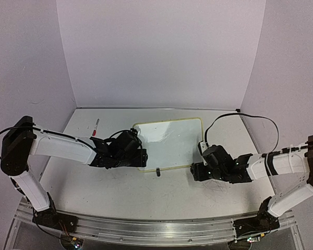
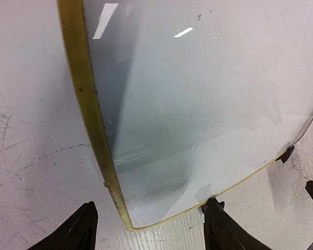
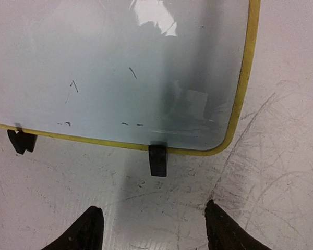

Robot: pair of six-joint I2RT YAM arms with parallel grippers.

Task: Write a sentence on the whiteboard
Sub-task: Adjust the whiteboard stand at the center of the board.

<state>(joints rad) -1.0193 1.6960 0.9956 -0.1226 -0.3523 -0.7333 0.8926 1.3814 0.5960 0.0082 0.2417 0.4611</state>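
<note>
Holding left hand (image 2: 151,204) and right hand (image 3: 154,207) apart, empty, by the whiteboard (image 1: 172,140), best fetching the marker (image 1: 96,126) first.

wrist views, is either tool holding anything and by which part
Nothing is held. The left tool is open at the corner of the whiteboard; the right tool is open over the table, just off its edge.

left pincer (image 2: 148,221) spread wide, tips straddling yellow-rimmed corner of whiteboard (image 2: 198,104), w/ scuffed tabletop (image 2: 31,130) either side.
</note>
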